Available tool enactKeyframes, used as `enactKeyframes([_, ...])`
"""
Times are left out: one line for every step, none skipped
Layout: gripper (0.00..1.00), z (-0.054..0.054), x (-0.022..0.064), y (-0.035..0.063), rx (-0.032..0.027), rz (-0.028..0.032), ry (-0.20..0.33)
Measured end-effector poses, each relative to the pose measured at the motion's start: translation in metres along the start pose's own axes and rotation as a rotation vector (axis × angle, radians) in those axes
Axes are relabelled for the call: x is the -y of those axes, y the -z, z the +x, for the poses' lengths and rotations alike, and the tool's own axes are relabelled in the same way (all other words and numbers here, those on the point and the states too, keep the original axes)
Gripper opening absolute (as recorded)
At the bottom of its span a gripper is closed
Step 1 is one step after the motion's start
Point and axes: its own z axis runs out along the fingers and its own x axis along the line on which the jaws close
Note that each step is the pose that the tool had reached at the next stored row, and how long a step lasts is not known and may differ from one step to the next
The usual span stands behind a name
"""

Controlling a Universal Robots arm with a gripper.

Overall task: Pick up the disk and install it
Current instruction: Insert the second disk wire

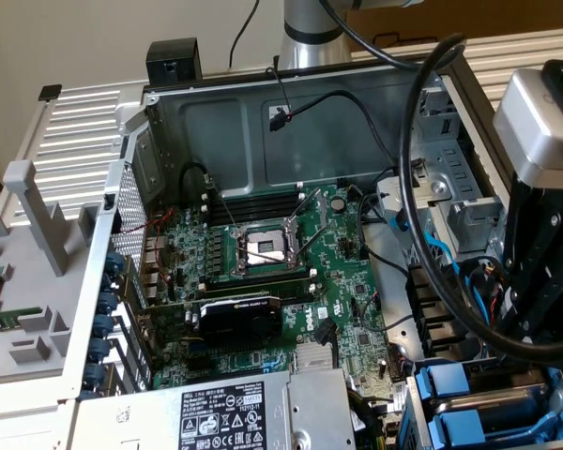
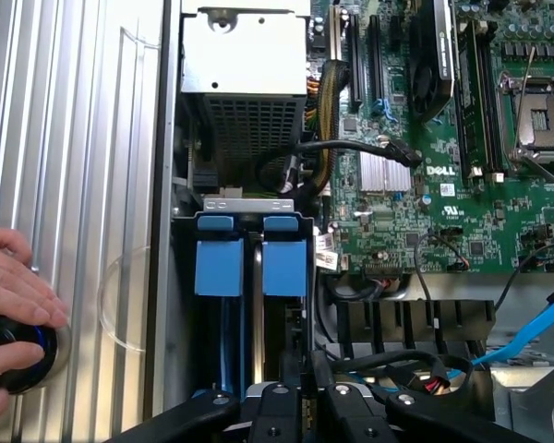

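Open PC case lying on its side on the ribbed tabletop (image 2: 74, 138). Motherboard (image 2: 462, 185) exposed, CPU socket (image 2: 545, 120) open and empty.

Drive bay (image 2: 254, 205) sits between the case wall and the motherboard. Two blue carriers stand in it side by side, tabs level with each other. The one on the motherboard side, in line with the gripper (image 2: 309, 399), I take to be the disk (image 2: 286, 268). The second blue carrier (image 2: 220, 268) is just beside it, with a dark slot between them.

Gripper hangs directly over the bay, close to the end of the disk. Whether it is closed on the carrier or only poised beside it: cannot tell.

A person's hand (image 2: 9, 286) rests on a black knob with a blue ring (image 2: 14, 349), on the tabletop outside the case and well apart from the bay.

Progress, as a judgement: pick-up looks done, since the disk is off the tabletop and down in its slot. Insertion looks far along or complete, going by the level tabs. Not confirmed: whether the disk is fully home, and whether the gripper has let go
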Motion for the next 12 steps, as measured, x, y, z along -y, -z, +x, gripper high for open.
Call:
enactKeyframes([0.16, 0.0, -0.0001, 0.0, -0.0001, 0.0, 0.0])
enactKeyframes([0.16, 0.0, -0.0002, 0.0, -0.0001, 0.0, 0.0])
enactKeyframes([0.16, 0.0, -0.0003, -0.0001, -0.0001, 0.0, 0.0])
enactKeyframes([0.16, 0.0, -0.0003, -0.0001, 0.0, 0.0, 0.0])
enactKeyframes([0.16, 0.0, -0.0003, -0.0001, 0.0, 0.0, 0.0])
enactKeyframes([0.16, 0.0, -0.0003, -0.0001, 0.0, 0.0, 0.0])
enactKeyframes([0.16, 0.0, -0.0003, -0.0002, 0.0, 0.0, 0.0])
enactKeyframes([0.16, 0.0, -0.0003, -0.0002, -0.0001, 0.0, 0.0])
enactKeyframes([0.16, 0.0, -0.0003, -0.0002, 0.0, 0.0, 0.0])
enactKeyframes([0.16, 0.0, -0.0003, -0.0002, -0.0001, 0.0, 0.0])
enactKeyframes([0.16, 0.0, -0.0003, -0.0002, -0.0001, 0.0, 0.0])
enactKeyframes([0.16, 0.0, -0.0003, -0.0003, -0.0001, 0.0, 0.0])
